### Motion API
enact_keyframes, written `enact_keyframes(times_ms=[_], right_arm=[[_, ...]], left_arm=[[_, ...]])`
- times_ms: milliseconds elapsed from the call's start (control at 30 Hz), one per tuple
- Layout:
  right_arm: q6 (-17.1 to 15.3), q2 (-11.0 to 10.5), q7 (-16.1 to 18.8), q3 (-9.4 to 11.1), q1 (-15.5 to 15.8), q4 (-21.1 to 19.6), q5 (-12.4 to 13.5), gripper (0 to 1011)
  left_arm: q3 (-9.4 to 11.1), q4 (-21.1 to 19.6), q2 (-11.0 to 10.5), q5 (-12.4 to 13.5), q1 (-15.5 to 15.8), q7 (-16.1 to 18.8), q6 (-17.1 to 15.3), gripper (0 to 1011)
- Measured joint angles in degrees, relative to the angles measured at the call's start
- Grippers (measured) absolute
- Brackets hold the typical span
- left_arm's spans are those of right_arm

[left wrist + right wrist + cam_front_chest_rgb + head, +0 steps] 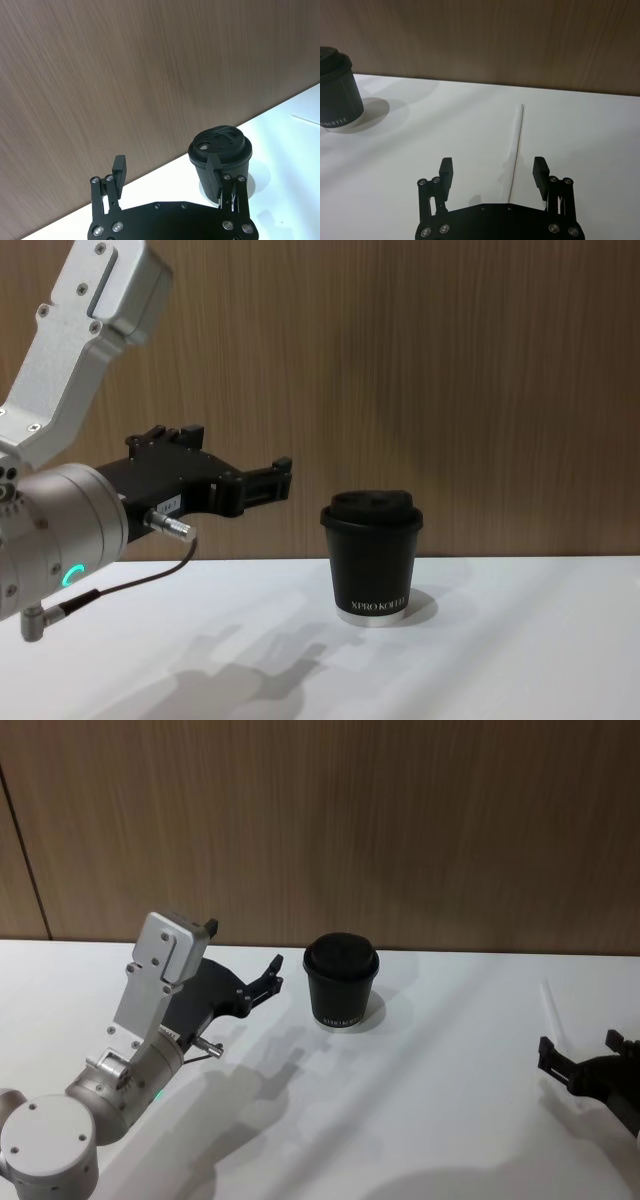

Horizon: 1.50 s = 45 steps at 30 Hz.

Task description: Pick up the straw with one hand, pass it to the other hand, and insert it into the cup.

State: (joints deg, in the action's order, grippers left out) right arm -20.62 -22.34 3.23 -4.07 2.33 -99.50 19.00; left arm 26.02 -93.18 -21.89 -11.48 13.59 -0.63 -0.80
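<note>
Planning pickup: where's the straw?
The straw lies on the table at the robot's right, ahead of the open right gripper, well right of the cup.

Open table [445, 130] around straw [516, 150]; cup [336, 87] well apart; wall [495, 40] seemingly close behind.

Matt black, satin metal and wood grain over a smooth white worktop [420, 1110]

The left gripper [166, 172] is matt black plate, plastic-looking, set with small bright metal screw heads. Behind its fingers the wrist [60, 530] is satin silver metal, trailing a thin dark rubbery cable [130, 585]. Just past one of those fingers, the cup [342, 982] has a matt black paper wall with white printed lettering and a pale base rim. Its lid [220, 144] looks like moulded black plastic with a faint sheen. The right gripper [492, 167] has the same matt black finish and shiny screws. Between its fingers and on ahead, the straw [518, 145] lies smooth, white and dull. The wall panel [400, 820] shows fine brown wood grain with low sheen.
</note>
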Motion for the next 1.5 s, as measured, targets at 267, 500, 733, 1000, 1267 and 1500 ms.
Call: enact_keyframes(times_ms=[267, 500, 733, 1000, 1267, 1500], right_arm=[[-0.24, 0.01, 0.07, 0.08, 0.24, 1.14, -0.62, 1001], [-0.44, 0.26, 0.34, 0.21, 0.02, 2.50, -1.04, 1001], [-0.68, 0.62, 0.63, 0.41, -0.46, 3.53, -1.24, 1002], [-1.06, 1.07, 0.96, 0.62, -0.91, 4.40, -1.31, 1001], [-1.77, 1.53, 1.40, 0.86, -1.41, 5.24, -1.32, 1001], [-2.45, 1.86, 1.87, 1.05, -1.78, 5.77, -1.21, 1001]], left_arm=[[0.00, 0.00, 0.00, 0.00, 0.00, 0.00, 0.00, 1003], [0.00, 0.00, 0.00, 0.00, 0.00, 0.00, 0.00, 1003], [0.00, 0.00, 0.00, 0.00, 0.00, 0.00, 0.00, 1003], [0.00, 0.00, 0.00, 0.00, 0.00, 0.00, 0.00, 1003], [0.00, 0.00, 0.00, 0.00, 0.00, 0.00, 0.00, 1003], [0.00, 0.00, 0.00, 0.00, 0.00, 0.00, 0.00, 1003]])
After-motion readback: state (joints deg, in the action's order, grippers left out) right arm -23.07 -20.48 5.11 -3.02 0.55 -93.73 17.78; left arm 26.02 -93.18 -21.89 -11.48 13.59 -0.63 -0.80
